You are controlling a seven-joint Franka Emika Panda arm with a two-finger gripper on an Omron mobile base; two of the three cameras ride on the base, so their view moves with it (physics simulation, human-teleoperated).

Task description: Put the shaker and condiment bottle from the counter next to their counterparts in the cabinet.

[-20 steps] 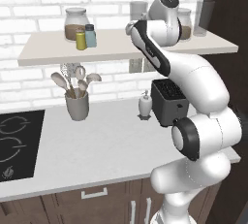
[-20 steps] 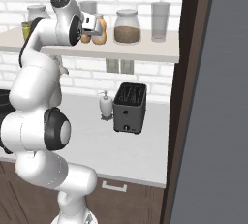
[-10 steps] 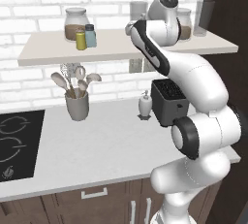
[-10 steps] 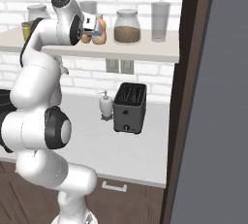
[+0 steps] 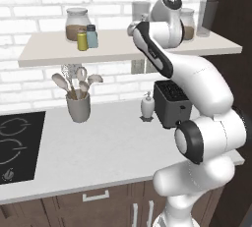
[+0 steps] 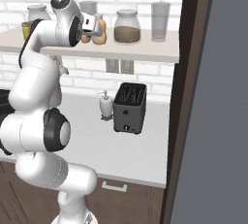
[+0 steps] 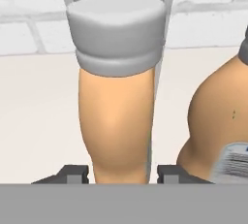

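The jaws sit narrowly parted around the condiment bottle (image 7: 118, 121) on the cabinet (image 6: 145, 52), beside its orange twin (image 7: 218, 121); grip unclear

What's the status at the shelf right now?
Gripper at shelf height, fingers astride the condiment bottle. Twin orange bottle right beside it. Yellow-green shaker on the cabinet by the teal shaker. Nothing blocking.

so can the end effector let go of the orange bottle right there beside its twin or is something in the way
Probably yes. The end effector has the condiment bottle between its fingertips over the shelf, with the twin bottle close beside it and bare board around it. The near twin is the only tight spot.
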